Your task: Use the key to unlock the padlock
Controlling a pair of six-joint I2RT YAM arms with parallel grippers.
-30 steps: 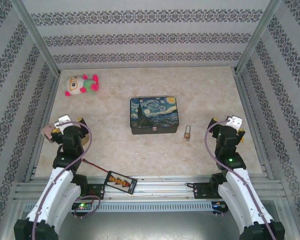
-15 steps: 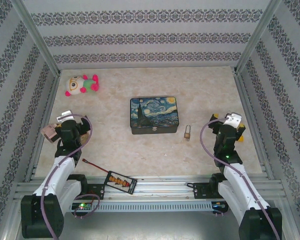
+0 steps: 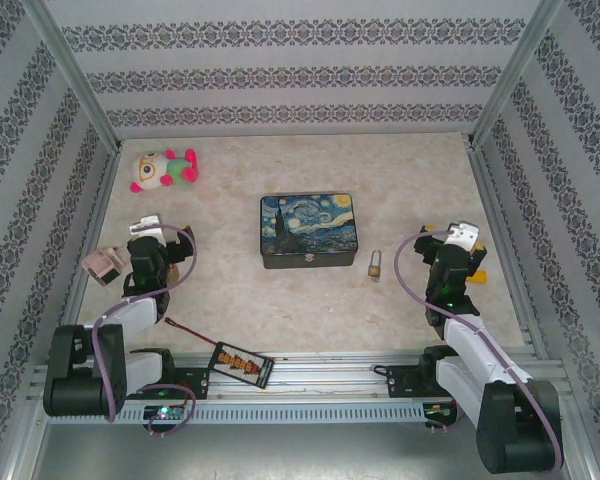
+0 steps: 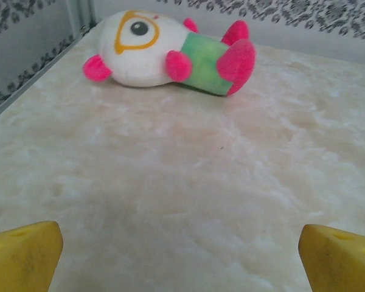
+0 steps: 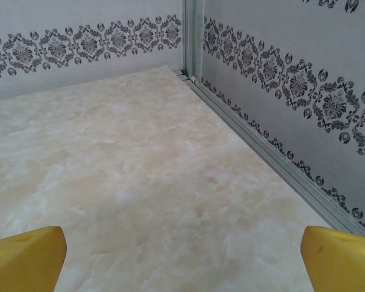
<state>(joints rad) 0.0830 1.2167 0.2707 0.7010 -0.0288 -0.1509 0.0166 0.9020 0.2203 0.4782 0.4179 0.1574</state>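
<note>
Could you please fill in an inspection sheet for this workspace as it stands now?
Surface: pale marbled table, no spills seen.
Job's things: padlock lies flat, just right of the tin box, touched by neither arm.
Clutter: starry tin box at centre, lid down; plush toy on its side at far left; pink object by the left arm; black board on the near rail.
Grippers: left pincer open, holding nothing, facing the plush toy; right pincer open, holding nothing, facing the far right corner.
Cables: purple cables loop along both arms; a thin wire runs from the board.
Surroundings: patterned walls, metal frame posts.
</note>
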